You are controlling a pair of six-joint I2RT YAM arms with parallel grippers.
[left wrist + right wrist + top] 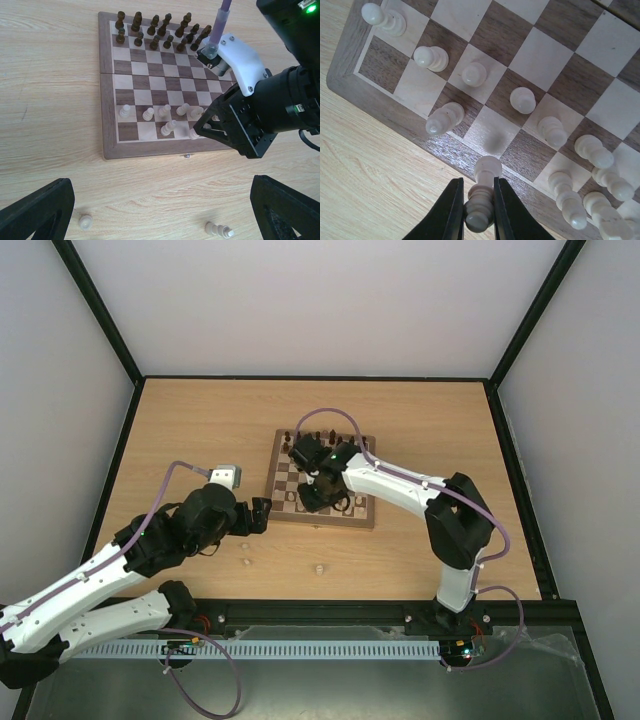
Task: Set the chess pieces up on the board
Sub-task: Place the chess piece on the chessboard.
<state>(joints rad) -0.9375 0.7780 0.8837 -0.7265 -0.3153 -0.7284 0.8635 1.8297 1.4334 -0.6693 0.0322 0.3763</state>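
The board (282, 498) lies at the table's centre, dark pieces along its far rows and several pale pieces on its near rows (149, 114). My right gripper (478, 207) is shut on a pale piece (483, 192) and holds it above the board's near border (390, 107), beside an empty cream square. In the top view it hangs over the board's near side (322, 490). My left gripper (160, 210) is open and empty over bare table left of the board (262, 515). Three pale pieces lie on the table, among them a small one (86, 220) and a toppled one (219, 230).
The three loose pale pieces also show in the top view, two (245, 560) near my left gripper and one (318, 568) in front of the board. Dark pieces (155, 31) fill the board's far rows. The right arm (400, 485) reaches across the board's right side.
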